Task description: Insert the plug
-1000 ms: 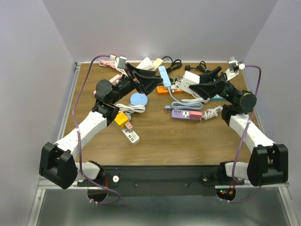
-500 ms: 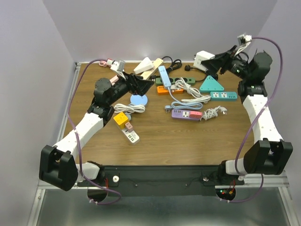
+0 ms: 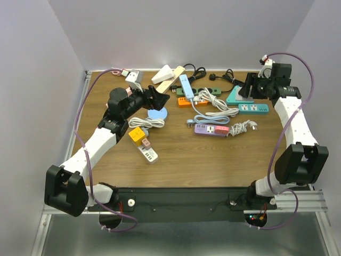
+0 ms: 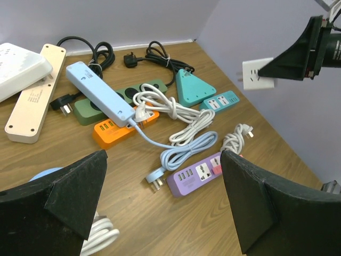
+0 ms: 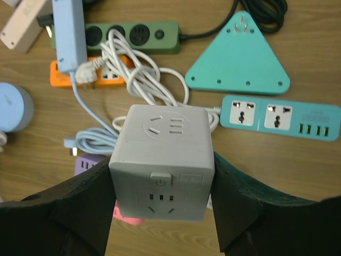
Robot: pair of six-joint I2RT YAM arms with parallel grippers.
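within right pincer (image 5: pixel 162 198): pale grey cube socket (image 5: pixel 162 154), rounded corners

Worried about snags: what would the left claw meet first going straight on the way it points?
Hard to say; the open left claw is raised, well away from the cables. Depth is unclear, so what would come first, if anything, can't be told.

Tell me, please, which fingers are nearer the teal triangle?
Right: the right fingers, holding a white cube, hover beside the triangle; the left fingers sit by the blue disc.
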